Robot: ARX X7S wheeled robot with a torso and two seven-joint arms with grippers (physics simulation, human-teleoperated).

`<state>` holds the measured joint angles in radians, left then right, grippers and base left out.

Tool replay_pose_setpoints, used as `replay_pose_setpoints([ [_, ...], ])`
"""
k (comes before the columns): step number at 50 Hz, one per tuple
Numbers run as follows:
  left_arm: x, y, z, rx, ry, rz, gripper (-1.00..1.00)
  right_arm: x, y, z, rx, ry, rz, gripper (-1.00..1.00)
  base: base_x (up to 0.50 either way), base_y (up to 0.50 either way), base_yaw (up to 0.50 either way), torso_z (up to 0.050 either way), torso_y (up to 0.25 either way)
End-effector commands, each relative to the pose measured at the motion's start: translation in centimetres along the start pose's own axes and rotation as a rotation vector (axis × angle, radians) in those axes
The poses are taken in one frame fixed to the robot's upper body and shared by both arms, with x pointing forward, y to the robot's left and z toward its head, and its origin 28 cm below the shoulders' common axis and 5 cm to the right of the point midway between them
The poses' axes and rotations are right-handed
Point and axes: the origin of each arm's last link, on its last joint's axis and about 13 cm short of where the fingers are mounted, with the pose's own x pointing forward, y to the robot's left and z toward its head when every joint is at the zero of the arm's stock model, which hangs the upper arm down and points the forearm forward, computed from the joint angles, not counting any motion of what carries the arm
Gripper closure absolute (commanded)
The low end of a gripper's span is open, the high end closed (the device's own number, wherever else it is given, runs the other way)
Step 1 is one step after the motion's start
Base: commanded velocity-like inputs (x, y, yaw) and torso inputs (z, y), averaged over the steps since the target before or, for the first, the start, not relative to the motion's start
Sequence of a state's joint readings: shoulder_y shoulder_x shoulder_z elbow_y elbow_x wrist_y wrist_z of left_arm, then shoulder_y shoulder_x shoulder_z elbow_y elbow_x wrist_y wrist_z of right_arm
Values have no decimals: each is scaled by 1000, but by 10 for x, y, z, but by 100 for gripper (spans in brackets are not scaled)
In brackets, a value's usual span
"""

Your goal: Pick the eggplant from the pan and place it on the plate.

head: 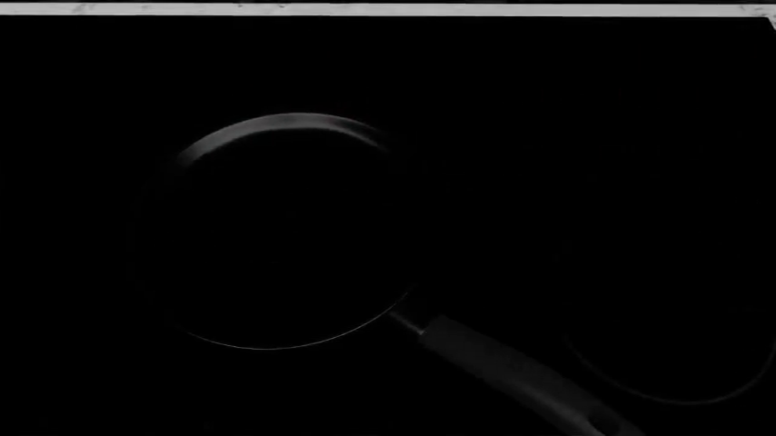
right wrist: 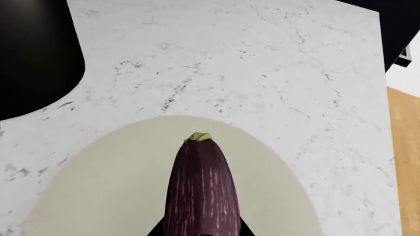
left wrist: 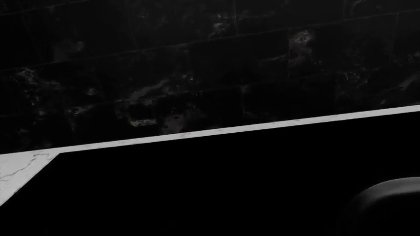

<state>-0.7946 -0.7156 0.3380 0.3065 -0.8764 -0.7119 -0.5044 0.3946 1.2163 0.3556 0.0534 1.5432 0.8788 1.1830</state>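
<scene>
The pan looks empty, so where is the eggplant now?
In the right wrist view, the eggplant is over the cream plate on the white marble counter.

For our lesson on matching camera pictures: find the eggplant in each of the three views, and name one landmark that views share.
Left wrist view: eggplant not in it.
Head view: not in it; the pan shows no eggplant.
Right wrist view: eggplant at bottom centre, green tip pointing up, over the plate.
Shared landmark: the white marble counter, a pale strip in the left wrist view.

No legible text or labels.
</scene>
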Motion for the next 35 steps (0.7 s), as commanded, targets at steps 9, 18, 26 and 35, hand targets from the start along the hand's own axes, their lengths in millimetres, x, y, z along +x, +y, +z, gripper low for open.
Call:
replay_pose_setpoints([
  [9, 2, -8, -22, -69, 54, -11, -100, 15, -3, -10, 49, 53, 7, 100, 0, 3, 5, -6, -10],
  [18, 2, -8, -22, -68, 52, -12, -100, 18, -3, -15, 48, 61, 5, 100, 1, 6, 6, -8, -12],
  [26, 2, -7, -24, -70, 55, -9, -100, 20, -1, -19, 41, 69, 2, 100, 0, 4, 6, -8, -11],
  [35, 2, -6, -26, -76, 58, -7, -100, 21, -2, -23, 38, 76, -7, 100, 0, 5, 6, -7, -10],
])
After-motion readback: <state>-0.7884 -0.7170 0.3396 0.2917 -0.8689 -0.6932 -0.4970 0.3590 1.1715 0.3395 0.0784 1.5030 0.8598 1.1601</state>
